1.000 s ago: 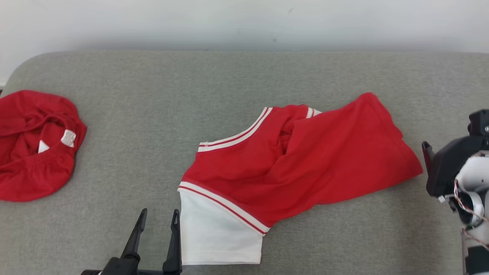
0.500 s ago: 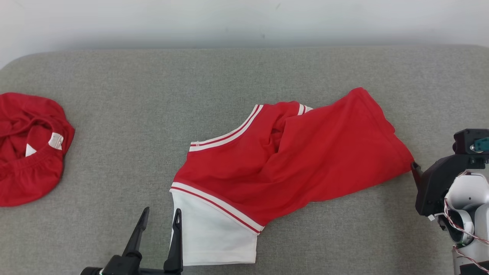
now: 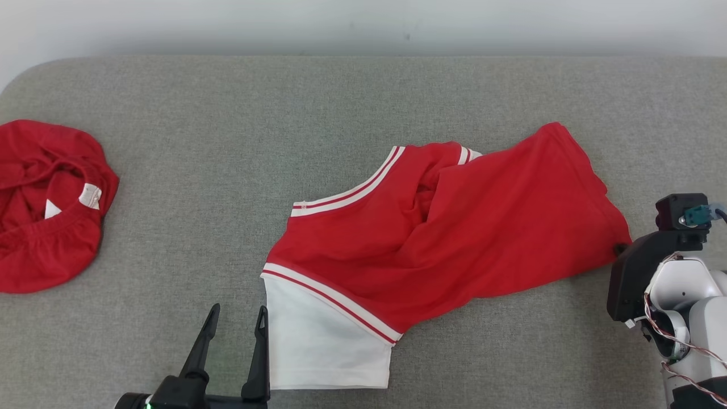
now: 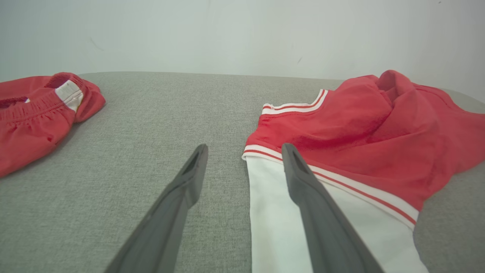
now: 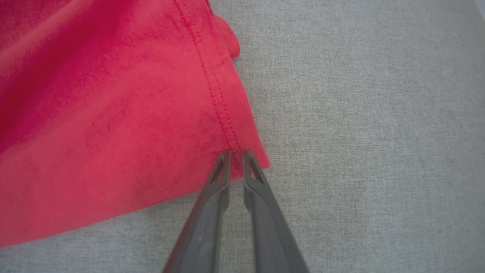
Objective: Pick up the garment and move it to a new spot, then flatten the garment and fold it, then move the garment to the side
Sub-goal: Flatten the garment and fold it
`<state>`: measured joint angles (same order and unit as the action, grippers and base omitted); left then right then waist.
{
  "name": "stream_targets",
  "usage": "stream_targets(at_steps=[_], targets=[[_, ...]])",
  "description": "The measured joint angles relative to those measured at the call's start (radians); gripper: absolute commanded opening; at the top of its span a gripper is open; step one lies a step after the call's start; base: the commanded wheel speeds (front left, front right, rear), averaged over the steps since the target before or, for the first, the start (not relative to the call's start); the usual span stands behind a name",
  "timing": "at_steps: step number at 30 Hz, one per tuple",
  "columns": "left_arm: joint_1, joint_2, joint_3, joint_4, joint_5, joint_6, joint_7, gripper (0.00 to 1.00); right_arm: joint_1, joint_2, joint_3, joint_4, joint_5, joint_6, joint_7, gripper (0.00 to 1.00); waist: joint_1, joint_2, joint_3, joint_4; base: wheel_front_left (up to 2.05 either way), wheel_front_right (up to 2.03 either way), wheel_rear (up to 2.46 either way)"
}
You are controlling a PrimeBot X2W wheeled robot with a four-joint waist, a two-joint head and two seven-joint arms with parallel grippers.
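Shirt: I see the red shirt [image 3: 454, 227] [image 4: 360, 132] [image 5: 113, 113] lying rumpled on the grey mat [image 3: 199, 142], right of the mat's middle. Its body is bunched into folds.
White sleeve: the sleeve [image 3: 324, 346] has red and white striped trim. It lies flat and points toward the mat's near edge.
Left gripper: my left gripper [image 3: 238, 309] [image 4: 244, 148] sits at the mat's near edge with its fingers spread wide and nothing between them. The finger nearer the mat's middle runs just beside the sleeve's edge. I cannot tell whether it touches the cloth.
Right gripper: my right gripper [image 3: 620, 249] [image 5: 236, 153] is toward the mat's right end. Its fingers are pressed nearly together and pinch the shirt's stitched hem corner, with red cloth between the tips.
Hem corner: it lies low on the mat, and the seam line runs straight into the pinch.
Red shorts: a second red piece [image 3: 51, 210] [image 4: 34, 113] with an elastic waistband and a white tag lies crumpled at the mat's left end, well apart from the shirt.
Wall: a pale wall [image 3: 363, 23] stands along the mat's far edge.
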<state>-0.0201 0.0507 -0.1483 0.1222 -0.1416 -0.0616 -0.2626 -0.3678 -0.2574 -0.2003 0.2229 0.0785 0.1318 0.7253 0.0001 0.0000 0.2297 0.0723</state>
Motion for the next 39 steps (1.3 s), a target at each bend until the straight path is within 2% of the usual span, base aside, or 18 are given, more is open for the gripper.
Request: stream_targets(at_steps=[9, 10, 11, 12, 21, 35, 38, 39], targets=[[0.02, 0.0, 0.008, 0.004, 0.0, 0.008, 0.0, 1.0, 0.064, 0.023, -0.04, -0.128, 0.024, 0.0, 0.003, 0.0, -0.0001, 0.0, -0.026, -0.022, 0.0, 0.0, 0.0], [0.02, 0.0, 0.007, 0.005, 0.001, 0.007, 0.0, 1.0, 0.066, 0.018, -0.042, -0.13, 0.019, 0.0, 0.006, 0.04, -0.0001, 0.0, -0.029, -0.028, 0.0, 0.0, 0.0], [0.02, 0.0, 0.007, 0.006, 0.001, 0.007, 0.0, 1.0, 0.067, 0.015, -0.043, -0.13, 0.016, 0.0, 0.006, 0.49, 0.0, 0.0, -0.032, -0.032, 0.0, 0.0, 0.0], [0.02, 0.0, 0.005, 0.006, 0.002, 0.007, 0.0, 1.0, 0.067, 0.015, -0.047, -0.128, 0.016, 0.0, 0.004, 1.0, -0.0001, 0.0, -0.036, -0.036, 0.0, 0.0, 0.0], [0.02, 0.0, 0.0, 0.007, 0.017, -0.001, 0.0, 1.0, 0.037, 0.014, -0.046, -0.052, 0.003, 0.0, -0.04, 1.0, -0.0001, 0.0, -0.047, -0.022, 0.0, 0.0, 0.0], [0.007, 0.001, 0.014, -0.006, 0.019, -0.009, 0.0, 1.0, -0.022, 0.001, -0.006, 0.044, -0.006, 0.0, -0.051, 1.0, 0.0, 0.0001, 0.03, 0.007, 0.0, 0.0, 0.0], [0.002, 0.001, 0.015, -0.006, 0.019, -0.008, 0.0, 1.0, -0.023, 0.001, 0.002, 0.035, -0.006, 0.0, -0.061, 0.67, 0.0, 0.0001, 0.04, 0.008, 0.0, 0.0, 0.0], [0.001, 0.001, 0.016, -0.006, 0.019, -0.008, 0.0, 1.0, -0.022, 0.0, 0.004, 0.03, -0.007, 0.0, -0.063, 0.68, 0.0, 0.0001, 0.042, 0.008, 0.0, 0.0, 0.0]])
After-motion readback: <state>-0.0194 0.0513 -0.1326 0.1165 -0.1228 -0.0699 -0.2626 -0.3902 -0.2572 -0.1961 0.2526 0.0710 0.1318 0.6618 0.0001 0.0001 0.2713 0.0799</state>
